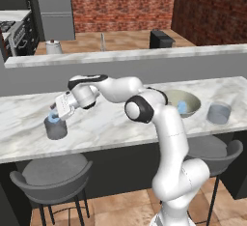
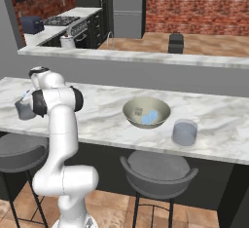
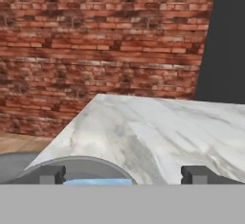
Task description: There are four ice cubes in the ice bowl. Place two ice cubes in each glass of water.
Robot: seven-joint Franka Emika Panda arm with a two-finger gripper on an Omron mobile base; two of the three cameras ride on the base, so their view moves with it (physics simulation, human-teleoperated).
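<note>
Marble counter (image 1: 116,121) runs long and wide across the kitchen, white with grey swirls. Behind it stands a tall red brick wall (image 1: 120,3). Two round grey stools (image 1: 53,174) sit under the front edge of the counter.

On the counter, the biggest thing is the ice bowl (image 2: 146,112). It is wide and round, grey-beige outside and pale inside. It sits near the middle of the counter. Pale-blue ice cubes (image 2: 150,118) lie in the bottom of it, close together. I cannot tell how many.

Just beside the bowl, on the right, stands one glass of water (image 2: 184,133). It is upright and not touching the bowl.

The other glass (image 1: 56,127) stands well apart, far to the left on the counter. The white arm reaches out over it. The jaws (image 1: 54,115) hang right above this glass, tipped down toward it. In the hand view the two dark fingertips (image 3: 51,174) stand wide apart, one on each side of the glass rim, and nothing is held between them.

A little pale-blue ice cube (image 3: 98,182) shows at the top of this left glass, between the tips.
</note>
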